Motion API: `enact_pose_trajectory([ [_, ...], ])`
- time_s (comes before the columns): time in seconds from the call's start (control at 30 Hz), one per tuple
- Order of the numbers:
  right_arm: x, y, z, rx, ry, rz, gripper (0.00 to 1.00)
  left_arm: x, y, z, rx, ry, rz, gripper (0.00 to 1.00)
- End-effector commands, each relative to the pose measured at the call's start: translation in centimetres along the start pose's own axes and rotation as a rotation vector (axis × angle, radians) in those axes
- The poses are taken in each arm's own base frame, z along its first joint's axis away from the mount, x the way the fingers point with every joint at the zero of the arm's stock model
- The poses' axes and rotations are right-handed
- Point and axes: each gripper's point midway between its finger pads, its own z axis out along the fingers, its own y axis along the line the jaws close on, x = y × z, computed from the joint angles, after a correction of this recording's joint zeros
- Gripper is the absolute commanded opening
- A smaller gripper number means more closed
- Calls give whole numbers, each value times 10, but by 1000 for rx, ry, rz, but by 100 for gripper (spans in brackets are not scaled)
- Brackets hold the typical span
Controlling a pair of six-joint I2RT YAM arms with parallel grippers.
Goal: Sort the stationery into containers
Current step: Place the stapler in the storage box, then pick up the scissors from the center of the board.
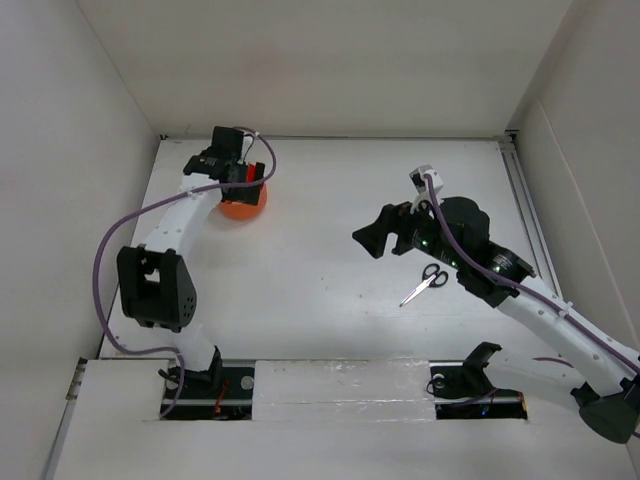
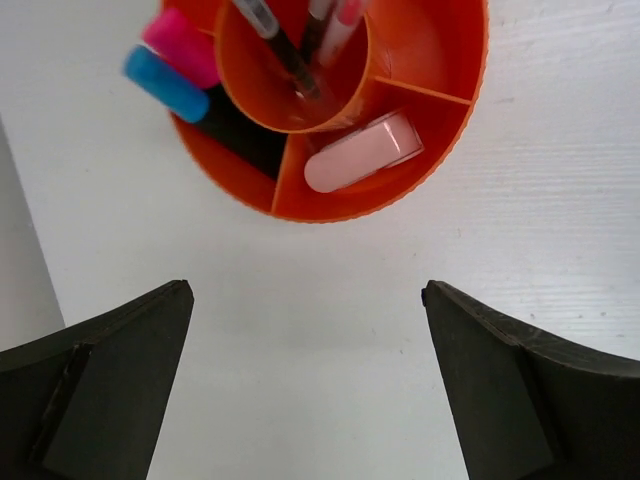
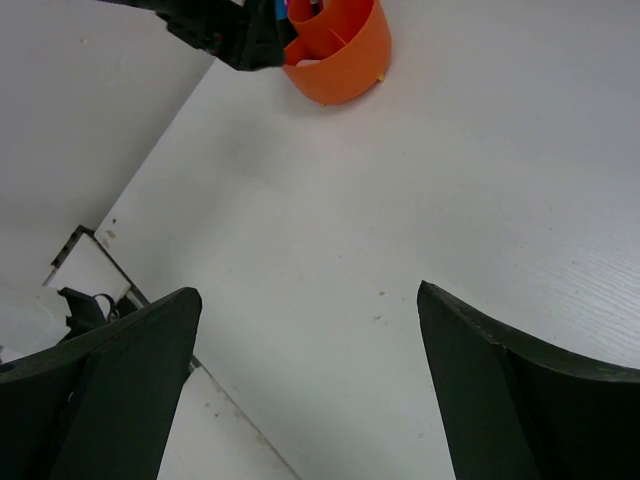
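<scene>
Orange organiser (image 1: 243, 206) sits far left on the worktop (image 1: 330, 190), and it's well stocked. The left wrist view shows two highlighters, pink cap (image 2: 180, 42) and blue cap (image 2: 160, 85), in one outer compartment. Pens (image 2: 292, 62) stand in the centre well, and a pale pink block (image 2: 362, 152) lies in the next compartment round.

The left hand (image 2: 306, 292) hovers right over the organiser, fingers spread wide, nothing between them.

Over on the other side, the scissors (image 1: 424, 284) lie flat on the worktop, blades closed, well apart from the organiser and just beside the right arm. They look like the one piece not yet sorted.

The right hand (image 1: 373, 240) is also spread wide and empty. It points out towards the organiser, and its own camera sees only bare worktop between its fingers, no scissors.

So I'd call this the scissors step. The right hand needs to swing back and tip down over them. It must pinch a thin, flat thing off a hard surface, likely at the handles, then carry it across. The left hand would have to clear the organiser first.
</scene>
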Motion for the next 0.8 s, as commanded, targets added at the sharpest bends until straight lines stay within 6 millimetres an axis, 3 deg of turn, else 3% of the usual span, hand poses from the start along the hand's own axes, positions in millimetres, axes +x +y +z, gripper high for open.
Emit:
enact_pose_trajectory([
  [0.0,-15,-7,2,33,-68,-6,95,-29,17,-67,-20,-204,-87,100],
  [0.1,-17,-12,3,48,-64,-3,97,-32,20,-101,9,-300,-116,100],
  [0.13,-15,-13,6,52,-56,-2,97,-31,20,-105,10,-321,-134,100],
  [0.23,-12,-45,14,210,-49,44,100,-22,14,-126,64,-394,-225,100],
  [0.27,-5,-58,15,280,-24,64,100,-29,14,-134,78,-457,-291,100],
  [0.3,-9,-83,13,398,-50,87,100,-30,6,-139,128,-483,-396,100],
  [0.33,-13,-93,13,455,-52,115,100,-31,12,-156,167,-547,-447,100],
  [0.37,-3,-108,18,519,-16,156,100,-27,4,-152,230,-572,-478,100],
  [0.4,4,-128,11,616,11,181,100,-27,-17,-162,378,-592,-468,100],
  [0.43,4,-136,8,667,9,209,100,-25,-27,-168,450,-610,-482,100],
  [0.5,16,-154,-3,771,22,277,100,-18,-34,-179,518,-651,-517,100],
  [0.53,22,-169,-12,849,12,302,100,-16,-34,-181,522,-651,-552,100],
  [0.63,32,-180,-28,907,-36,422,100,-15,-25,-199,499,-662,-598,100],
  [0.67,47,-187,-33,933,-23,446,100,-16,-21,-201,477,-663,-608,100],
  [0.7,50,-189,-40,942,-45,477,100,-12,-15,-209,452,-661,-638,100],
  [0.77,60,-191,-38,918,-50,503,100,-9,-10,-215,444,-678,-708,100],
])
